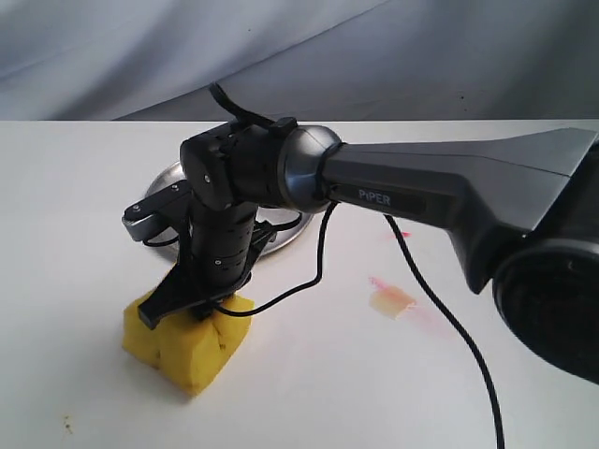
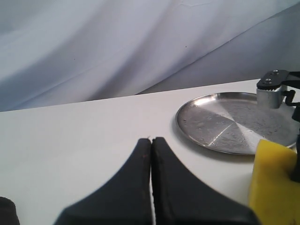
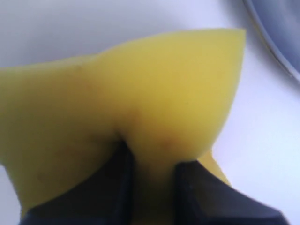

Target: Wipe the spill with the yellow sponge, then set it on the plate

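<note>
The yellow sponge (image 1: 187,341) sits on the white table at the front left, squeezed in the middle by my right gripper (image 1: 192,304), which is shut on it from above. Seen from the right wrist, the sponge (image 3: 140,103) bulges round the black fingers (image 3: 117,187). The silver plate (image 1: 167,178) lies just behind, mostly hidden by the arm; the left wrist view shows the plate (image 2: 234,124) and a corner of the sponge (image 2: 274,183). The spill (image 1: 391,299), a tan blotch with a pink streak, lies to the right of the sponge. My left gripper (image 2: 151,145) is shut on nothing.
A black cable (image 1: 449,318) hangs from the right arm and trails across the table beside the spill. A tiny red speck (image 1: 404,234) marks the table behind the spill. A grey cloth backdrop (image 1: 299,56) closes off the back.
</note>
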